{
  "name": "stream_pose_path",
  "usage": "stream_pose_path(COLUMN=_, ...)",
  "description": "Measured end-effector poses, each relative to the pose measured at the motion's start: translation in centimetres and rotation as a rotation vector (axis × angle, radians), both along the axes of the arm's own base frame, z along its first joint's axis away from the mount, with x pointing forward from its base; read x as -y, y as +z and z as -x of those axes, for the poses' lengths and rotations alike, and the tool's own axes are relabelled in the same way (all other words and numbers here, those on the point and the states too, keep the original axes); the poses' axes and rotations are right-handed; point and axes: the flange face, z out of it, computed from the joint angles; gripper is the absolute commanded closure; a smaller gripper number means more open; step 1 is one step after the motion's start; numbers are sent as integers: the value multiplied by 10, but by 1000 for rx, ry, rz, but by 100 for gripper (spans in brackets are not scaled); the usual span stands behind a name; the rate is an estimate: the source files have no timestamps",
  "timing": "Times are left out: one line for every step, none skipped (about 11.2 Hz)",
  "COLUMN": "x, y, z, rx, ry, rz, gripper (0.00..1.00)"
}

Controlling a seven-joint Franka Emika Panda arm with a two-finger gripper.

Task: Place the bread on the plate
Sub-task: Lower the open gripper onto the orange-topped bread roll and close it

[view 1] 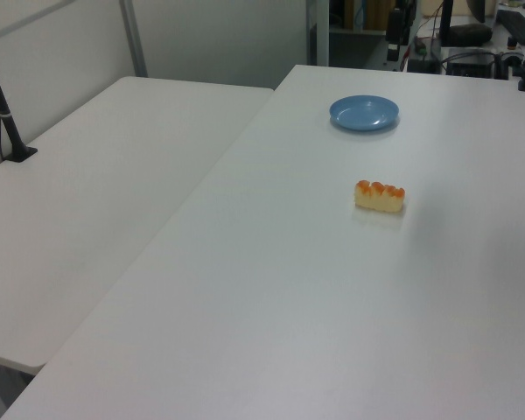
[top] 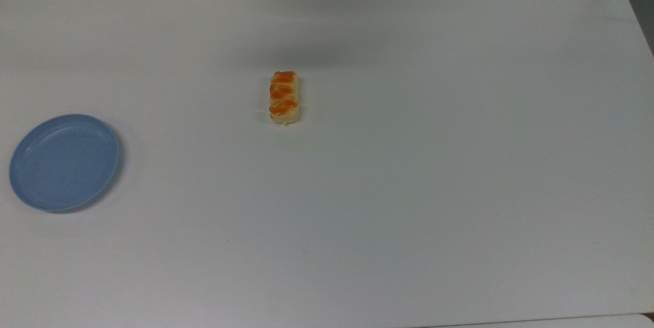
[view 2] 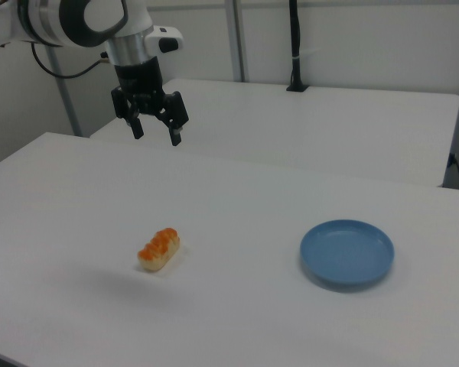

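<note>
Your claw [view 2: 155,133] hangs in the air with its fingers spread wide and nothing between them, above the table [top: 409,164] near its far edge in the top view. The bread [top: 284,98] lies flat on the table well apart from the claw, toward the table's middle. The plate [top: 64,162] sits bare by the table's left edge in the top view. The right view shows the arm [view 2: 84,19] above the claw; the left view shows the bread [view 1: 380,196] and plate [view 1: 364,112].
</note>
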Motion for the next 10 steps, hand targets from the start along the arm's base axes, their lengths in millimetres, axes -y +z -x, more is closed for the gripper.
stream_pose_path(x=0, y=-1, z=0, rx=-2, ry=10, rz=0, gripper=0)
stream_pose_path(x=0, y=-3, z=-1, rx=-7, ry=15, rz=0, gripper=0)
stream_pose_path(x=-1, y=-9, z=-3, rx=-18, ry=17, rz=-1, gripper=0)
stream_pose_path(x=-5, y=-19, z=-5, rx=-36, ry=19, rz=-10, gripper=0)
stream_pose_path(x=-14, y=-33, z=-7, rx=-61, ry=27, rz=-27, gripper=0)
stream_pose_path(x=-27, y=-47, z=-9, rx=-81, ry=39, rz=-35, gripper=0)
stream_pose_path(x=-44, y=-63, z=-10, rx=-83, ry=49, rz=-38, gripper=0)
stream_pose_path(x=-61, y=-83, z=-12, rx=-73, ry=49, rz=-39, gripper=0)
stream_pose_path(x=-75, y=-106, z=-12, rx=-60, ry=52, rz=-40, gripper=0)
stream_pose_path(x=-83, y=-131, z=-11, rx=-54, ry=59, rz=-41, gripper=0)
